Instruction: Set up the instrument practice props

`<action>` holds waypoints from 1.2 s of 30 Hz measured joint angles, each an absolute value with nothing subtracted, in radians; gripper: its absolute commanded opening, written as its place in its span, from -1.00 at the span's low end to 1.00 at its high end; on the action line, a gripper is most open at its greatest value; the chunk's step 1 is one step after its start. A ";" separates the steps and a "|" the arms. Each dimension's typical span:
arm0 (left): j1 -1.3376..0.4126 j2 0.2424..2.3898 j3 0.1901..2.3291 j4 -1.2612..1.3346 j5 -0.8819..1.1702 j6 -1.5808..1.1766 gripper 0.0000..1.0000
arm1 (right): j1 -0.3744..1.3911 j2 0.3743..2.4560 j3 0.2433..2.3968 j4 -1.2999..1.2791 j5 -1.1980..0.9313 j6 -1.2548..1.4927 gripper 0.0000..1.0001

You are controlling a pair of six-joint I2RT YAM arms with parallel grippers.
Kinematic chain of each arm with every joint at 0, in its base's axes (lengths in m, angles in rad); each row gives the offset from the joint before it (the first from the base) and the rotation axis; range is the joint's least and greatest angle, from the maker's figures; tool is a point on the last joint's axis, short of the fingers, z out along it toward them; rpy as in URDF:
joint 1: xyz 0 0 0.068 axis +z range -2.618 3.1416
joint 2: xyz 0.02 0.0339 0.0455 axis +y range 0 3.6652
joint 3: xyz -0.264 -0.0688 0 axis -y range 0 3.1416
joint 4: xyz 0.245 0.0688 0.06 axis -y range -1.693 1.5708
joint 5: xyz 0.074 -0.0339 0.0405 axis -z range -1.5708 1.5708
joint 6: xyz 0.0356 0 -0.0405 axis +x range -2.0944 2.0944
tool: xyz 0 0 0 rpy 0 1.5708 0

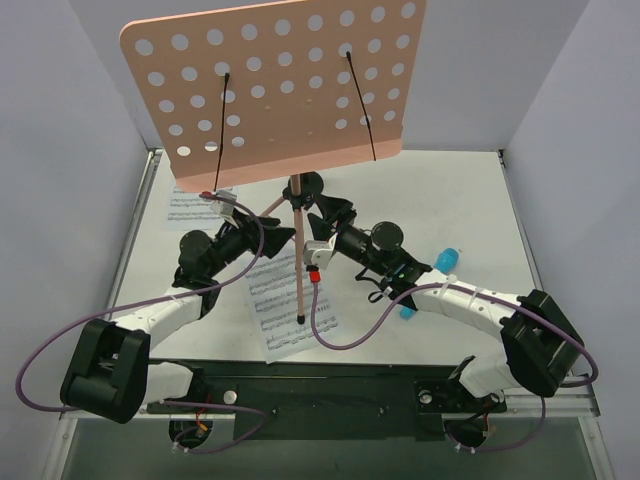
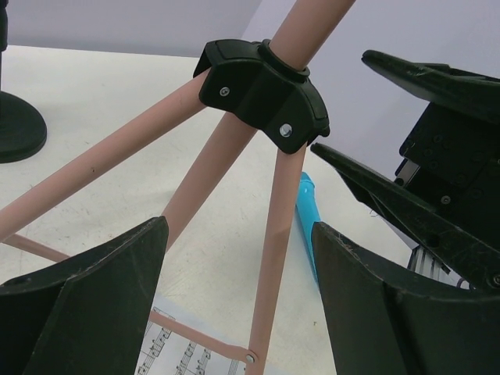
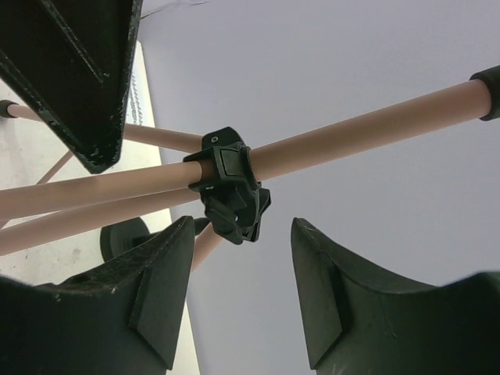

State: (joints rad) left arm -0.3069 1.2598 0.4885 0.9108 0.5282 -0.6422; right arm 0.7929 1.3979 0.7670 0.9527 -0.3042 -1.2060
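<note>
The pink perforated desk (image 1: 275, 85) fills the upper middle of the top view, tilted toward the camera, with 2 black wire page-holders (image 1: 223, 112) (image 1: 360, 105) lying against its face. Below it, at the centre of the frame, stands the pink tripod (image 1: 298, 250), its legs splayed on the white table (image 1: 450, 190) and 1 leg running down to a black foot.

A sheet-music page (image 1: 285, 310) lies flat under that leg, at lower centre. A 2nd page (image 1: 190, 207) lies at the left, below the desk's lower left corner.

The left gripper (image 2: 238, 266) is spread wide. In its wrist view, 1 tripod leg passes up through the gap between its fingers (image 2: 94, 305), with no contact visible. The black joint (image 2: 262, 90) where the legs meet sits above, at upper centre.

The right gripper (image 3: 242, 273) is also spread. In its own view the black joint sits just beyond its fingertips, above the gap, and nothing is pinched. It reaches toward the tripod from the right of the top view, and the left gripper reaches in from the left.

A blue cylindrical object (image 1: 445, 262) lies on the table right of centre, partly hidden by the right arm.
</note>
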 measured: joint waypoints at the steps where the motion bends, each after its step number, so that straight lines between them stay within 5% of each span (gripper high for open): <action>1: -0.306 1.260 0.488 0.915 0.528 -0.644 0.70 | 0.793 1.398 0.767 0.948 -0.304 -1.207 -0.05; 14: -0.303 1.293 0.488 0.953 0.529 -0.672 0.70 | 0.792 1.458 0.796 0.926 -0.308 -1.226 -0.20; 20: -0.298 1.293 0.488 0.955 0.529 -0.674 0.70 | 0.782 1.482 0.822 0.918 -0.313 -1.235 -0.55; 23: -0.298 1.293 0.488 0.955 0.530 -0.674 0.70 | 0.774 1.483 0.830 0.917 -0.316 -1.237 -1.00; 36: -0.298 1.293 0.488 0.955 0.532 -0.688 0.70 | 0.772 1.483 0.811 0.978 -0.308 -1.126 -1.00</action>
State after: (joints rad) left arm -0.2981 1.2926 0.4881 0.9546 0.5323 -0.6876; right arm 0.7719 1.4830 0.8108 0.9779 -0.3077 -1.1263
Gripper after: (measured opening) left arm 0.848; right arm 0.102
